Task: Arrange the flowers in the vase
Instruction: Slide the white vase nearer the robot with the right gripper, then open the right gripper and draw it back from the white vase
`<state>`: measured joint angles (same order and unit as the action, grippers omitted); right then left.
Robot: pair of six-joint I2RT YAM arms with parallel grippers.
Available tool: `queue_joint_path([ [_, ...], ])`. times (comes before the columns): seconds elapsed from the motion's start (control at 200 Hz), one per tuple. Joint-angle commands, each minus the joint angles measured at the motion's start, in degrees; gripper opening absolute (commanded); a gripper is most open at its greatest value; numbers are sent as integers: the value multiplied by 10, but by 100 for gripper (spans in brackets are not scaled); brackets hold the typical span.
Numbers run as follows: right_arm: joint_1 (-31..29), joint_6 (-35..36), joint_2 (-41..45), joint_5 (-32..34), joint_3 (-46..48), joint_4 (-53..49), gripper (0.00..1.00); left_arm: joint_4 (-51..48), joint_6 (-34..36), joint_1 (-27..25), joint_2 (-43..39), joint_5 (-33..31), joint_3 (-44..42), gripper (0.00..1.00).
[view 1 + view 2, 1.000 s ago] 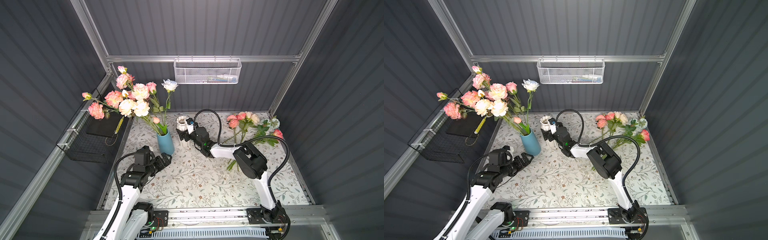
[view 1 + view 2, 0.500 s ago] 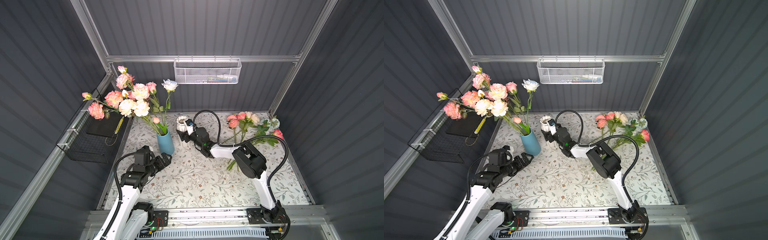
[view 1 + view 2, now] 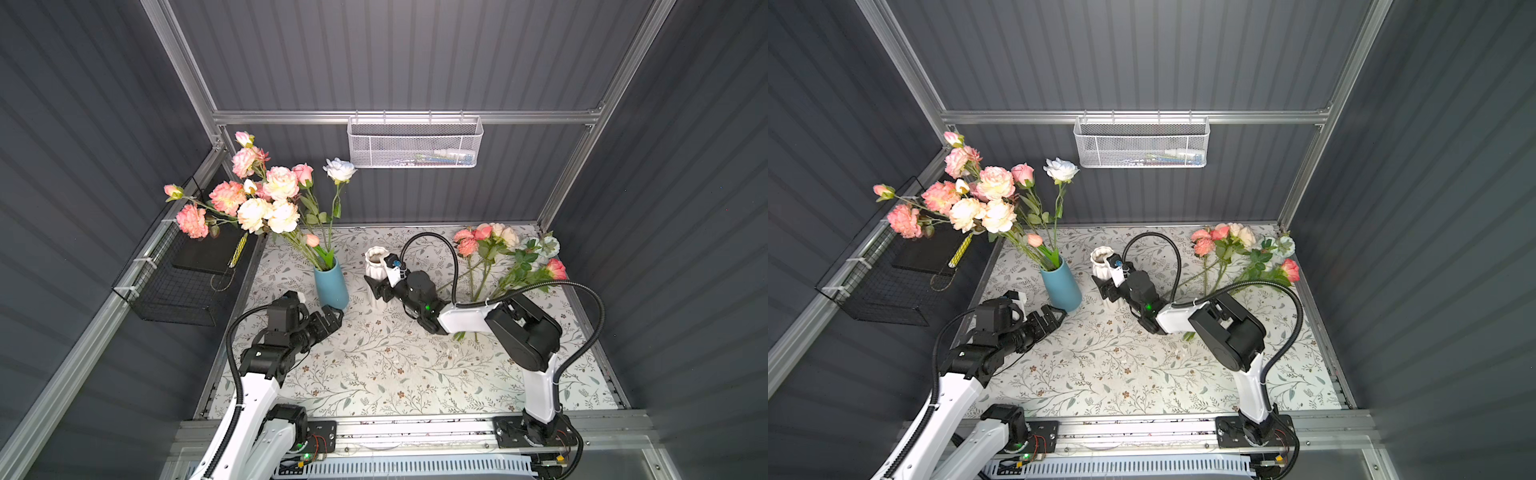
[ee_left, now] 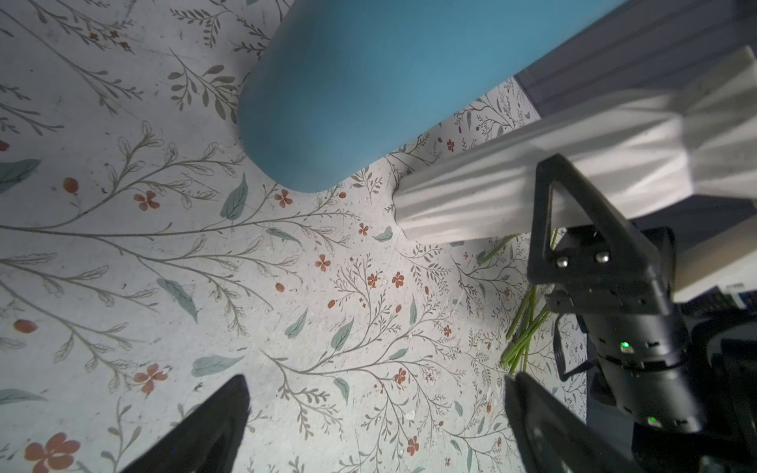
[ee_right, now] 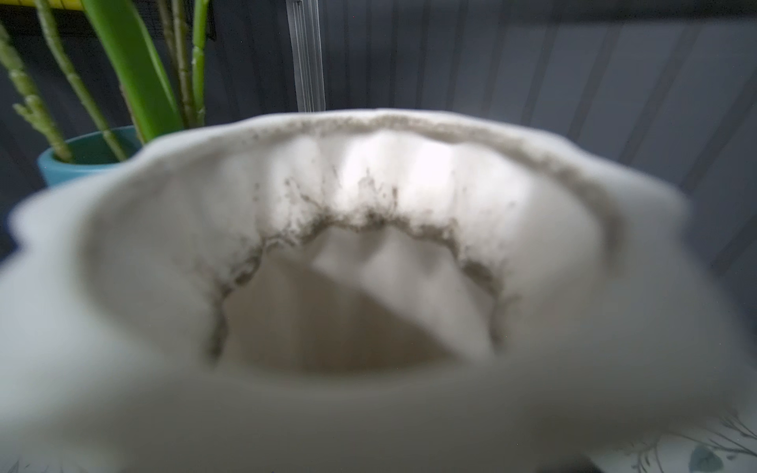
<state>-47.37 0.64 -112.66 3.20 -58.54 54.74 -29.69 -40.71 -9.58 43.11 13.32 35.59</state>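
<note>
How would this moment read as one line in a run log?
left gripper: open, empty, by blue vase | right gripper: jaws straddle white vase, grip unclear | loose flowers: lying on table

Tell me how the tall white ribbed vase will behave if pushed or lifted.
The tall white ribbed vase looks ceramic, so it is probably rigid and breakable. It stands narrow and upright, and the right wrist view shows it empty, so a high push would likely tip it. Its ridges may resist slipping.

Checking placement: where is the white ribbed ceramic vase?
In both top views the white ribbed ceramic vase stands mid-table, right of the tall blue vase, with the right gripper at its upper part.
</note>
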Motion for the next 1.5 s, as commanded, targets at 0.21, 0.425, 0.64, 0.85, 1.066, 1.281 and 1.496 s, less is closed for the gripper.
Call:
queue_joint_path([
  [0.21, -57, 5, 119, 93, 195, 126, 50, 7, -5, 0, -5, 24, 24, 100],
  [0.425, -94, 14, 185, 150, 289, 145, 52, -8, -1, -1, -11, 23, 35, 100],
  [0.64, -101, 8, 236, 187, 356, 137, 56, -6, -2, -1, -13, 29, 33, 100],
  [0.85, -108, 1, 257, 189, 374, 142, 80, 6, -4, -2, -8, 44, 29, 100],
  [1.066, -126, 3, 284, 189, 379, 142, 99, 15, -6, -2, -7, 51, 27, 100],
  [1.281, -158, 2, 365, 231, 408, 126, 99, 18, -5, -9, -8, 51, 31, 100],
  [1.496, -195, -46, 554, 300, 411, -63, 99, 31, -13, -26, -11, 51, 26, 100],
])
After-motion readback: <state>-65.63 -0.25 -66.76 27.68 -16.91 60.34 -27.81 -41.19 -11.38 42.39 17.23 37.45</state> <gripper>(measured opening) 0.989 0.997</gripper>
